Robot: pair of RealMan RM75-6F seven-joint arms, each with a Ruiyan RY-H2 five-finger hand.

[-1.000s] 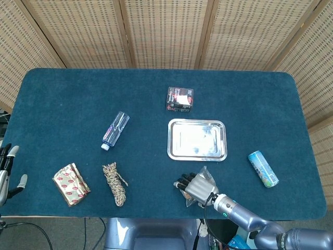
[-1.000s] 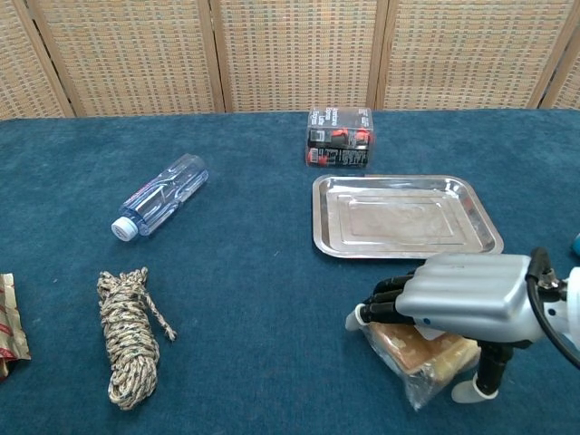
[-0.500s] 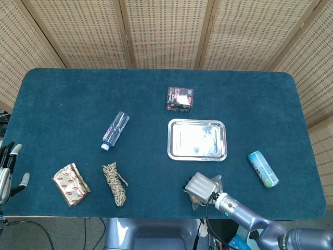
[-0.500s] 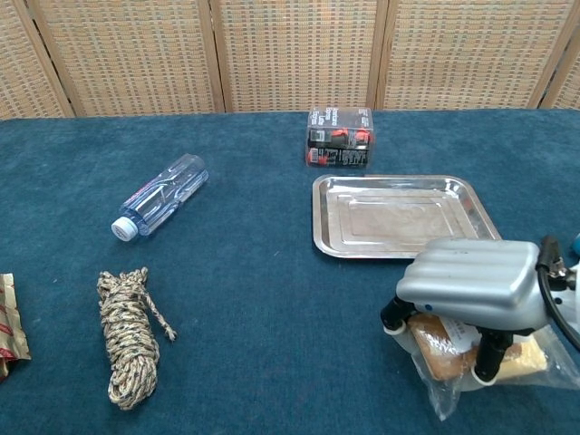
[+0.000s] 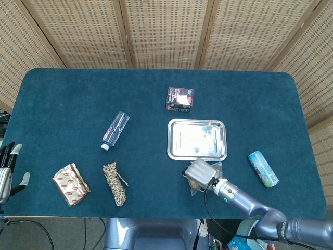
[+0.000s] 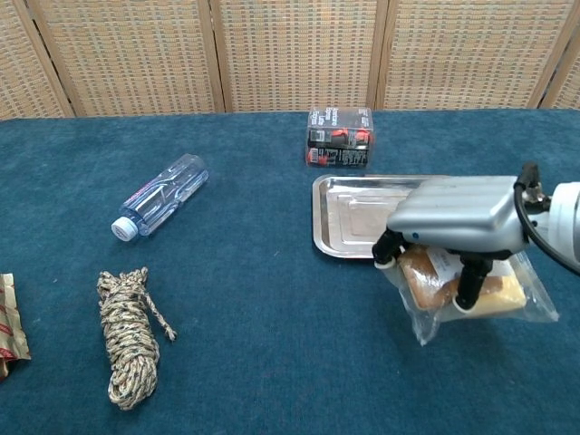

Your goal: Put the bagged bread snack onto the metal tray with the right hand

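My right hand grips the bagged bread snack, a clear plastic bag with brown bread inside, and holds it off the cloth just in front of the metal tray. The bag hangs below the palm, its near corner drooping toward the table. The tray lies bare and shiny at centre right. My left hand shows only at the far left edge of the head view, over the table's left edge, fingers apart and holding nothing.
A black box stands behind the tray. A water bottle, a coiled rope and a foil snack pack lie on the left half. A blue can lies right of the tray.
My right hand closed on the bread bag, lifted it off the cloth and carried it up to the tray's near edge. The left hand barely moved.
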